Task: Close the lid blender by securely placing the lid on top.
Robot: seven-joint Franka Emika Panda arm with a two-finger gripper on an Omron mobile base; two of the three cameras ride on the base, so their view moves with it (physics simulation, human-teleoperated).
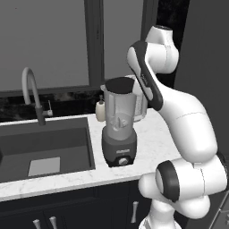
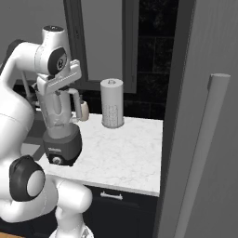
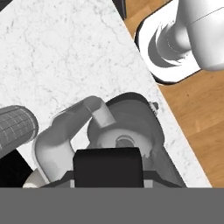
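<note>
you have a white marble-look counter (image 1: 152,134) running along the back wall. set into its left part: a dark sink basin (image 1: 44,150) with a pale flat rectangle (image 1: 44,166) lying on its floor. behind the basin, a curved grey faucet (image 1: 31,91) on a dark stem. a small cream soap bottle (image 1: 100,110) stands at the counter's back edge. a pale, cylindrical paper towel roll stands upright near the wall. dark cabinet fronts with light handles (image 1: 135,210) below. a dark-framed window (image 1: 94,40) behind.

The end effector (image 2: 59,93) is in view, its jaws at the top of the blender. The faucet (image 1: 31,91) is in full view.
</note>
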